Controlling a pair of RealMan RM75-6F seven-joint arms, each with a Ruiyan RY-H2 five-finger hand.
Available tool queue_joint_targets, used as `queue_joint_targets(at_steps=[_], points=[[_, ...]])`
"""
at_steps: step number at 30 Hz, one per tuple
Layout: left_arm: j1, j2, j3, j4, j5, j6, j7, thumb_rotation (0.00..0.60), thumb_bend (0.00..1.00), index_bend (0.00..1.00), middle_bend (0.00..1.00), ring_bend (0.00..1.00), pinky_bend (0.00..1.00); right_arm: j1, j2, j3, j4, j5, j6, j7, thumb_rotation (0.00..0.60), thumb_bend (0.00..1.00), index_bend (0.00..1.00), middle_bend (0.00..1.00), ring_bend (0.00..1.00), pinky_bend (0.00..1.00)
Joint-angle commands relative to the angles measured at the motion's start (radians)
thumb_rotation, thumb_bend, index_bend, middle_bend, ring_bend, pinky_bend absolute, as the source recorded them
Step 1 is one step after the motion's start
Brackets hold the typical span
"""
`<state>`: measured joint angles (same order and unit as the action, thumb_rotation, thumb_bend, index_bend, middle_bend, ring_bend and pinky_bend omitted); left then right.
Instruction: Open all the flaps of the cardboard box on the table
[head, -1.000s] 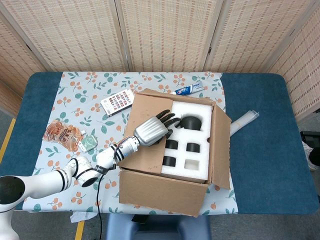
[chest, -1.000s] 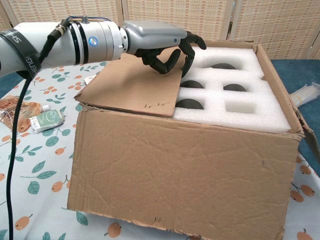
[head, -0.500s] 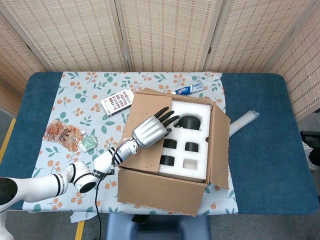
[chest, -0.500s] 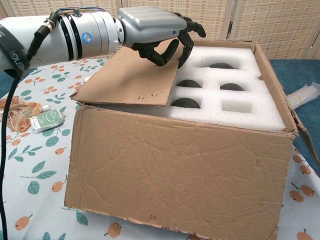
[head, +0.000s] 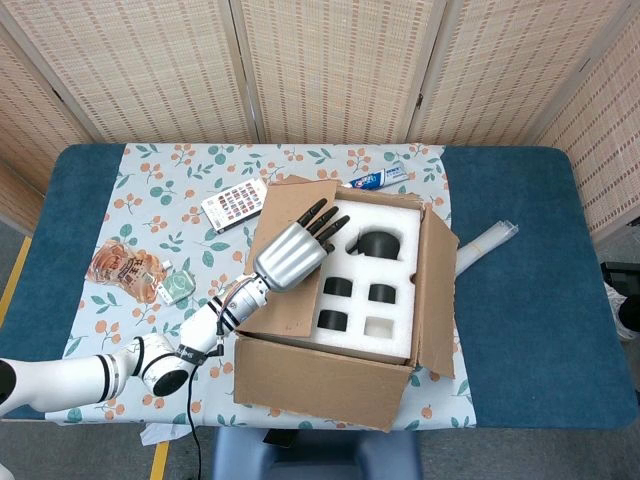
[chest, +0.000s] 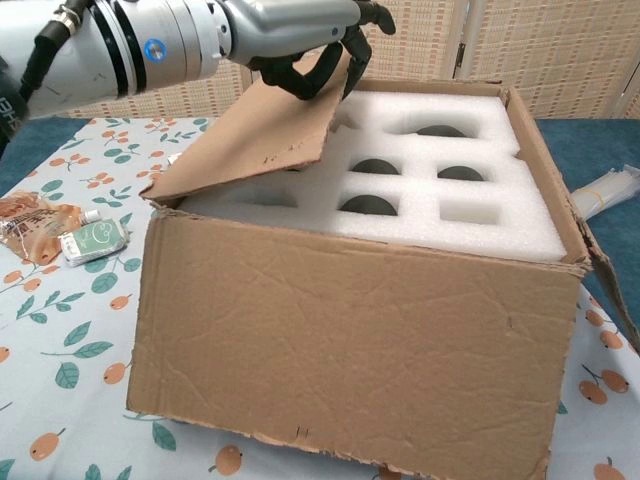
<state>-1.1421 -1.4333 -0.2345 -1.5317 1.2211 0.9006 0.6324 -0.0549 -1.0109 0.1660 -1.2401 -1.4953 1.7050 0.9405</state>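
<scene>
The cardboard box (head: 320, 385) stands mid-table, with white foam (head: 375, 270) full of dark holes inside it. My left hand (head: 292, 252) grips the free edge of the box's left flap (head: 278, 318). In the chest view its fingers (chest: 352, 50) curl round that edge, and the flap (chest: 255, 135) slopes up, clear of the foam (chest: 440, 205). The right flap (head: 436, 290) stands folded outward. The box's front wall (chest: 350, 340) faces the chest camera. My right hand is in neither view.
A toothpaste tube (head: 378, 179) and a coloured card pack (head: 235, 204) lie behind the box. Left of it are a snack packet (head: 125, 268) and a small green packet (head: 178, 287). A clear rolled tube (head: 487, 242) lies to the right on the blue cloth.
My left hand has lifted the left flap off the foam and swung it up toward the left. More of the foam and its holes now shows.
</scene>
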Motion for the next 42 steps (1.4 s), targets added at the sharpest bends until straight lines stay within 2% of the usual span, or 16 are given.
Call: queue_joint_targets(at_steps=[1, 9, 12, 18, 32, 42], points=[[0.005, 0.029, -0.009, -0.047, -0.05, 0.027, 0.072, 0.6, 1.0, 0.56, 0.11, 0.0, 0.0, -0.001, 0.0, -0.001, 0.001, -0.002, 0.002, 0.002, 0.34, 0.53, 0.23, 0.0, 0.0, 0.0], [0.013, 0.071, -0.009, -0.086, -0.111, 0.059, 0.149, 0.6, 1.0, 0.56, 0.11, 0.0, 0.0, -0.001, 0.001, -0.005, -0.001, -0.009, 0.006, 0.001, 0.339, 0.53, 0.23, 0.0, 0.0, 0.0], [0.016, 0.088, -0.011, -0.087, -0.134, 0.065, 0.161, 0.6, 1.0, 0.53, 0.11, 0.0, 0.0, 0.001, 0.001, -0.005, -0.002, -0.009, 0.003, -0.001, 0.34, 0.53, 0.23, 0.0, 0.0, 0.0], [0.026, 0.119, -0.017, -0.094, -0.159, 0.082, 0.157, 0.6, 1.0, 0.48, 0.11, 0.0, 0.0, 0.007, 0.001, -0.006, -0.005, -0.008, -0.009, -0.009, 0.341, 0.53, 0.23, 0.0, 0.0, 0.0], [0.043, 0.184, -0.025, -0.134, -0.158, 0.119, 0.143, 0.6, 1.0, 0.46, 0.11, 0.0, 0.0, 0.014, 0.003, -0.01, -0.026, -0.015, -0.012, -0.044, 0.34, 0.53, 0.23, 0.0, 0.0, 0.0], [0.056, 0.209, -0.022, -0.114, -0.178, 0.121, 0.121, 0.6, 1.0, 0.45, 0.11, 0.0, 0.0, 0.018, 0.004, -0.013, -0.032, -0.016, -0.019, -0.054, 0.341, 0.53, 0.23, 0.0, 0.0, 0.0]])
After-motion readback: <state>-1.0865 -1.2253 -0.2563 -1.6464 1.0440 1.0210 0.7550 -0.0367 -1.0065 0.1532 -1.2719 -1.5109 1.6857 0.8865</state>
